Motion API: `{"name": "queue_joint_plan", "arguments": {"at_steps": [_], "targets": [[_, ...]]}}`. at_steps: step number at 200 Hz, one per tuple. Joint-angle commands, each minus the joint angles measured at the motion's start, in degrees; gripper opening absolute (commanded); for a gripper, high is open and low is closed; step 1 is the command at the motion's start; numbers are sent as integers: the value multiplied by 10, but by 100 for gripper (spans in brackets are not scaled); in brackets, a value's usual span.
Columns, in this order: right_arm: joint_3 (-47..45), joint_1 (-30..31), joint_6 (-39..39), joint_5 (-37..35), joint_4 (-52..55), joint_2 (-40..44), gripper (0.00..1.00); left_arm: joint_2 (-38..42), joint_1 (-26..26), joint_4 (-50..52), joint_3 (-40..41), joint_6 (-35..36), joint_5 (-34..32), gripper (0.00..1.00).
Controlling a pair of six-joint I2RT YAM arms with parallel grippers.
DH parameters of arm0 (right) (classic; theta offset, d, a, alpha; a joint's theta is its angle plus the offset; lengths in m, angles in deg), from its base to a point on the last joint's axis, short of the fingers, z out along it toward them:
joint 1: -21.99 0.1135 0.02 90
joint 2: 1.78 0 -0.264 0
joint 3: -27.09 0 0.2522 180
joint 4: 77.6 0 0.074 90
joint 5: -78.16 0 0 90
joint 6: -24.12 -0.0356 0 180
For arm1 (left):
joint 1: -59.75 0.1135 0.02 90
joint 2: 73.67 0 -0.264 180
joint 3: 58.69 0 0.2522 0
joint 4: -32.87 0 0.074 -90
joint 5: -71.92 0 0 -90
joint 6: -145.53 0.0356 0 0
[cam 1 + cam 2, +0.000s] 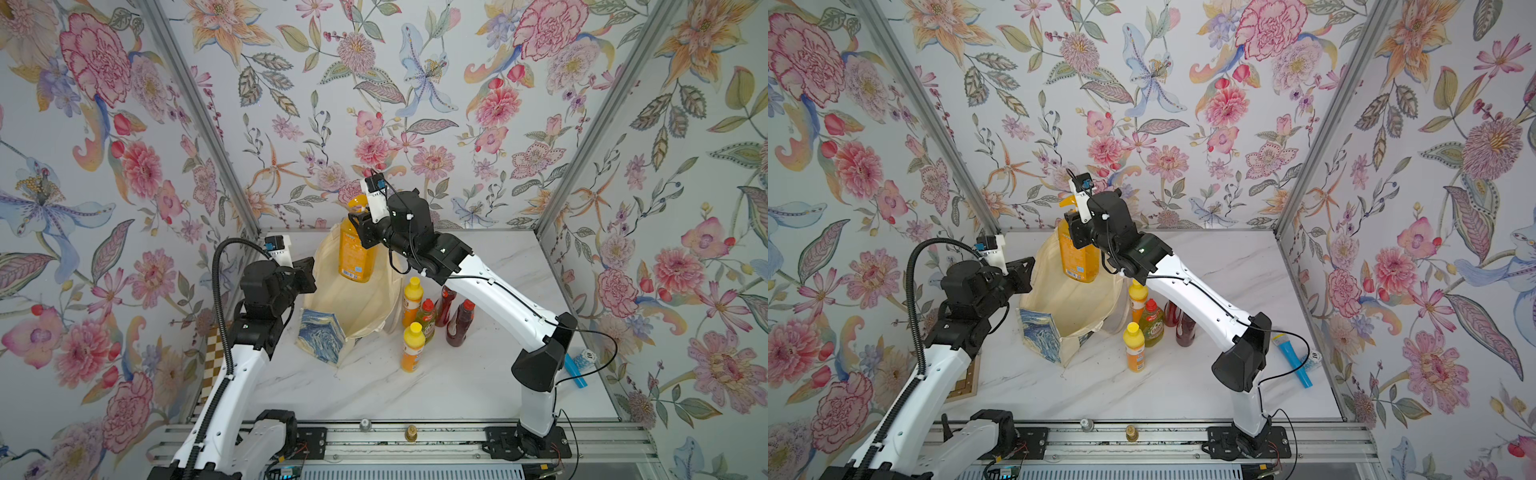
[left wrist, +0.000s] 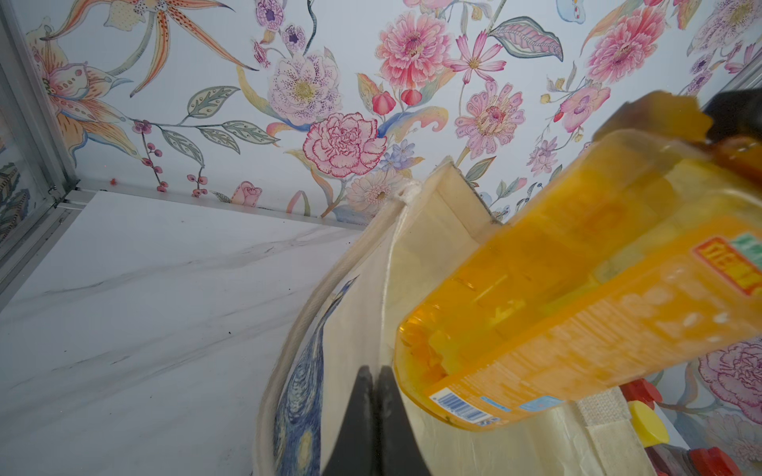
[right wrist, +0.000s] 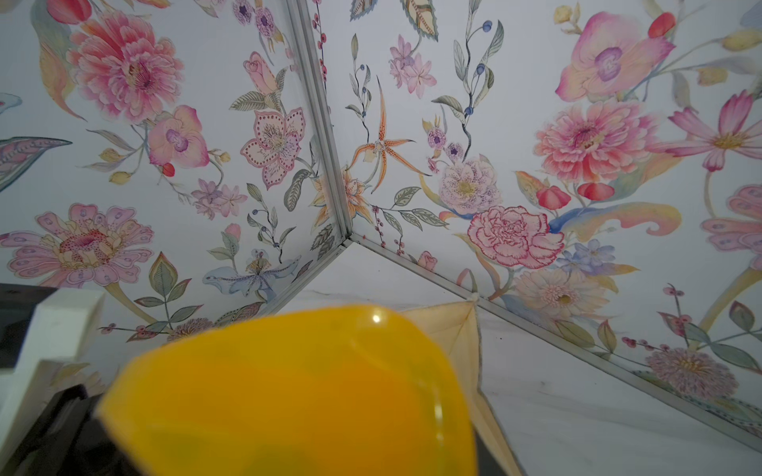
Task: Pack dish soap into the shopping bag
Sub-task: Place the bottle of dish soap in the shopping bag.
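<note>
The big amber pump bottle (image 1: pixel 355 253) (image 1: pixel 1077 257) (image 2: pixel 577 288) of dish soap hangs tilted over the mouth of the shopping bag (image 1: pixel 361 307) (image 1: pixel 1071 307) (image 2: pixel 433 230). My right gripper (image 1: pixel 359 220) (image 1: pixel 1073 226) is shut on its neck. In the right wrist view the yellow pump head (image 3: pixel 309 391) hides the jaws. My left gripper (image 2: pixel 374 371) (image 1: pixel 311 270) (image 1: pixel 1030 270) is shut on the bag's left rim and holds the mouth open. Right of the bag stand two orange bottles (image 1: pixel 412 301) (image 1: pixel 412 347), a green one (image 1: pixel 424 316) and two dark-red ones (image 1: pixel 446 299) (image 1: pixel 460 324).
A blue toy microphone (image 1: pixel 575 370) (image 1: pixel 1293 361) lies near the right wall, beside a small white piece (image 1: pixel 1314 357). A checkered board (image 1: pixel 214 353) leans at the left edge under my left arm. The right forearm passes over the standing bottles.
</note>
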Motion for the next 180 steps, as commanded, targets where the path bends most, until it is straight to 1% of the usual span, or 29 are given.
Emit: {"name": "queue_joint_plan", "arguments": {"at_steps": [1,67,101,146,180], "targets": [[-31,-1,2,-7,-228,31,0,7,-1,-8,3,-11,-6,0],[-133,-3,26,2,-388,-5,0,2,-1,-15,10,-16,-3,0],[-149,-3,40,-4,-430,-31,0,3,0,-11,8,-17,-4,0],[-172,-5,79,-3,-498,-63,0,1,0,-4,5,-17,-5,0],[-173,-9,84,4,-516,-86,0,-2,0,1,1,-16,0,0]]}}
